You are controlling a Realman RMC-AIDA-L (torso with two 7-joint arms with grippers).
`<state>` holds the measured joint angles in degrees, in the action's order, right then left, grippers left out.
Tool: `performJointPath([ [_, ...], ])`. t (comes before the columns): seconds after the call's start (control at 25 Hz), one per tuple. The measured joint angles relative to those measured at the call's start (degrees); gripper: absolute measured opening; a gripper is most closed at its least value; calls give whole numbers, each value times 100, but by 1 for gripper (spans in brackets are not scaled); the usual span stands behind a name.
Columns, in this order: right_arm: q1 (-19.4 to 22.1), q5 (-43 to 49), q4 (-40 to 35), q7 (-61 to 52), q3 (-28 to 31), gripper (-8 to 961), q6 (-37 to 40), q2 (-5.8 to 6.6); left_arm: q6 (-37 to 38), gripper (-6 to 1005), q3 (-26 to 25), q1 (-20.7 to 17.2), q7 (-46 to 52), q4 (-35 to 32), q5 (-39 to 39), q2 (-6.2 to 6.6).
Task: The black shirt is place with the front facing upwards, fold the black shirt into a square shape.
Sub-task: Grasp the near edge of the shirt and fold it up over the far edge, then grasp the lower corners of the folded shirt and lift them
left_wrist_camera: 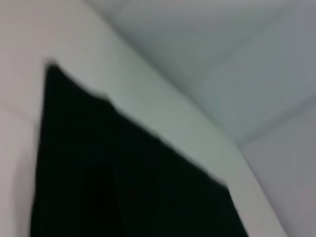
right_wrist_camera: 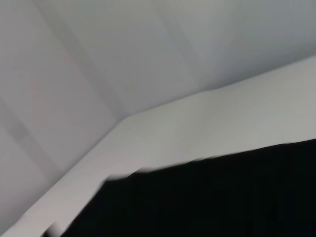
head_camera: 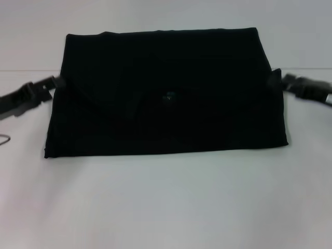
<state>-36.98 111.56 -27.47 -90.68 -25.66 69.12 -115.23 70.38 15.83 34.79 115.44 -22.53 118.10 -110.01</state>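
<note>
White table (head_camera: 166,207): folded black shirt (head_camera: 166,98), long axis left-right.

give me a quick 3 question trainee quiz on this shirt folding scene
1. True or false: the black shirt lies on the white table as a folded, roughly rectangular bundle.
2. Multiple choice: where are the two grippers? A) both above the shirt's middle B) one at each side edge of the shirt C) both at the near edge
3. Short answer: what small coloured detail shows near the middle of the shirt in the head view?

Key:
1. True.
2. B: the left gripper is at the shirt's left edge, the right gripper at its right edge.
3. A small bluish neck label.
</note>
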Motion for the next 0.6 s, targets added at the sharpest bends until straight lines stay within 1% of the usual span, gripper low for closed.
performJointPath([
  [0.04, 43, 73, -4, 190, -146, 513, 321, 34, 192, 702, 309, -52, 249, -11, 19, 102],
  [0.08, 69, 133, -10, 321, -276, 561, 512, 50, 327, 781, 510, -73, 422, -19, 42, 171],
  [0.16, 112, 262, -19, 577, -545, 658, 804, 55, 499, 816, 809, -94, 773, -124, 258, 253],
  [0.24, 131, 376, -26, 754, -803, 754, 921, 2, 513, 851, 910, -97, 1111, -304, 613, 249],
  [0.32, 139, 456, -29, 869, -1032, 871, 954, -65, 467, 886, 938, -94, 1326, -391, 845, 238],
  [0.36, 139, 484, -27, 915, -1128, 930, 952, -109, 427, 884, 945, -92, 1405, -407, 912, 237],
  [0.52, 139, 640, -32, 1001, -1280, 925, 882, -255, 232, 878, 956, -93, 1455, -390, 944, 229],
  [0.6, 133, 674, -29, 1004, -1284, 924, 847, -274, 118, 874, 964, -97, 1441, -381, 947, 201],
])
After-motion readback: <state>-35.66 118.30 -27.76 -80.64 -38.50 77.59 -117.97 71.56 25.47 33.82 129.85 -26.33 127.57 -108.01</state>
